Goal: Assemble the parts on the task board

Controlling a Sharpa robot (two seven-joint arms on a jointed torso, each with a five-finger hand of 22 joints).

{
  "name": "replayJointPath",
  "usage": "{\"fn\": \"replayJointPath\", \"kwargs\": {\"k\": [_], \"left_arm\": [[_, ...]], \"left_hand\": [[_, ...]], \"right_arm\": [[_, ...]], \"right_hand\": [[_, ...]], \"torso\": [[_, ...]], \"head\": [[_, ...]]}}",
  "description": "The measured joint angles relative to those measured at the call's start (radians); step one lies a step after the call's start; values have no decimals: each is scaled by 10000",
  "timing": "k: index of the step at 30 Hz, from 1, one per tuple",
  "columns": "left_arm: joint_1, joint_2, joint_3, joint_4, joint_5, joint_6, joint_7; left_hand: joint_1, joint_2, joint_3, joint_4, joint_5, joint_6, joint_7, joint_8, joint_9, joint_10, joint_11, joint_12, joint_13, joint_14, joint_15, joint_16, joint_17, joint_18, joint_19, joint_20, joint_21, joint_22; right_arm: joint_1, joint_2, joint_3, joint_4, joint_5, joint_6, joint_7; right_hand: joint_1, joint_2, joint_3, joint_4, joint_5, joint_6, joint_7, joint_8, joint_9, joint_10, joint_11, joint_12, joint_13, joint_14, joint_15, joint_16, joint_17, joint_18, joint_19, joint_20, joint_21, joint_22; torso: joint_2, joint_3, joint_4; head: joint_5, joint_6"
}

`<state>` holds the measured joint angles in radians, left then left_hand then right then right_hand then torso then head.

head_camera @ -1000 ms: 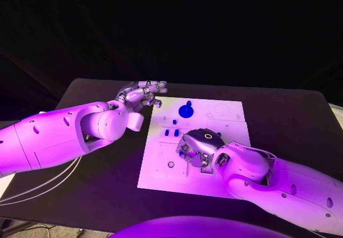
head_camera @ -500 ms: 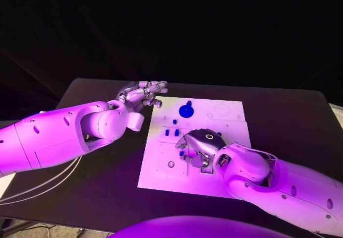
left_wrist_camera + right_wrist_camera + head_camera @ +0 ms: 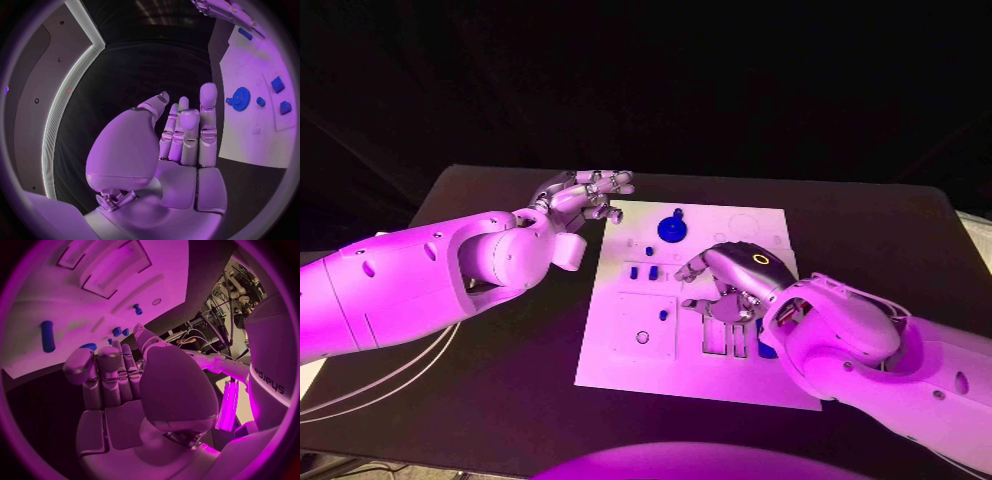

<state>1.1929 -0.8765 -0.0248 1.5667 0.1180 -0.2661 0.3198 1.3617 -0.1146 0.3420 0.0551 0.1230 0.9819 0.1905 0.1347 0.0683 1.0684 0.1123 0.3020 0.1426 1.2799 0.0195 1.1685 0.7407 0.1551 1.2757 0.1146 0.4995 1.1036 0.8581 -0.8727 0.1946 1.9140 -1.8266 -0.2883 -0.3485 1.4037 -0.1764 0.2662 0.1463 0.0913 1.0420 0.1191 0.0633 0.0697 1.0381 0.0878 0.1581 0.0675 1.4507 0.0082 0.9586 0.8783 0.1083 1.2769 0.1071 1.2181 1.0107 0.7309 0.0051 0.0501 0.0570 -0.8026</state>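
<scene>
While the left hand (image 3: 589, 193) hangs over the table (image 3: 488, 185) just beside the task board's (image 3: 625, 350) far left corner, its fingers are straight, slightly spread and empty. With fingers loosely apart and gripping nothing visible, the right hand (image 3: 730, 278) hovers over the board's middle. On the white task board, a blue gear (image 3: 672, 229) sits near the far edge, two small blue pegs (image 3: 643, 271) stand side by side beyond the recessed slots, and a blue cylinder (image 3: 767, 338) lies near the right wrist.
</scene>
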Motion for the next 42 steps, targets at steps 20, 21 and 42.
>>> {"fn": "replayJointPath", "kwargs": {"k": [20, 21, 42], "left_arm": [[-1, 1, -20, -25, 0, 80, -40], [-1, 0, -20, -25, 0, 82, -40], [-5, -15, -27, -35, 0, 111, -47]], "left_hand": [[0, 0, -3, -3, 0, -33, -33, 0, 0, -5, -4, 3, -2, 0, 0, 0, 1, 1, 0, 0, 0, -5], [0, 0, -27, -27, 0, -33, -34, 0, 0, -22, -21, 42, 1, 0, 0, 0, 1, 0, 0, 0, 0, -5], [0, 0, -27, -28, 0, -33, -34, 0, 0, -37, -35, 41, 5, 0, 0, 0, 2, -1, 0, 0, 0, -5]], "right_arm": [[808, -1171, 83, -519, 519, 428, -104], [806, -1163, 83, -539, 510, 479, -106], [644, -954, 77, -833, 366, 1564, -138]], "right_hand": [[237, -77, -544, 77, 270, -9, -280, 0, -5, -117, -28, 5, -42, 87, -86, 0, -70, -2, 162, -86, 97, 251], [245, -69, -567, 100, 270, 21, -310, 0, -5, -117, -28, 5, -41, 86, -86, 0, -70, -2, 162, -87, 97, 255], [723, 410, -264, 249, 87, 584, -226, 58, 36, 815, -207, 113, -37, 158, -229, 0, -77, -2, 376, -179, 290, 525]], "torso": [[-8, 8, -51], [-7, 9, -51], [2, 3, -45]], "head": [[-229, 243], [-232, 244], [-214, 184]]}}
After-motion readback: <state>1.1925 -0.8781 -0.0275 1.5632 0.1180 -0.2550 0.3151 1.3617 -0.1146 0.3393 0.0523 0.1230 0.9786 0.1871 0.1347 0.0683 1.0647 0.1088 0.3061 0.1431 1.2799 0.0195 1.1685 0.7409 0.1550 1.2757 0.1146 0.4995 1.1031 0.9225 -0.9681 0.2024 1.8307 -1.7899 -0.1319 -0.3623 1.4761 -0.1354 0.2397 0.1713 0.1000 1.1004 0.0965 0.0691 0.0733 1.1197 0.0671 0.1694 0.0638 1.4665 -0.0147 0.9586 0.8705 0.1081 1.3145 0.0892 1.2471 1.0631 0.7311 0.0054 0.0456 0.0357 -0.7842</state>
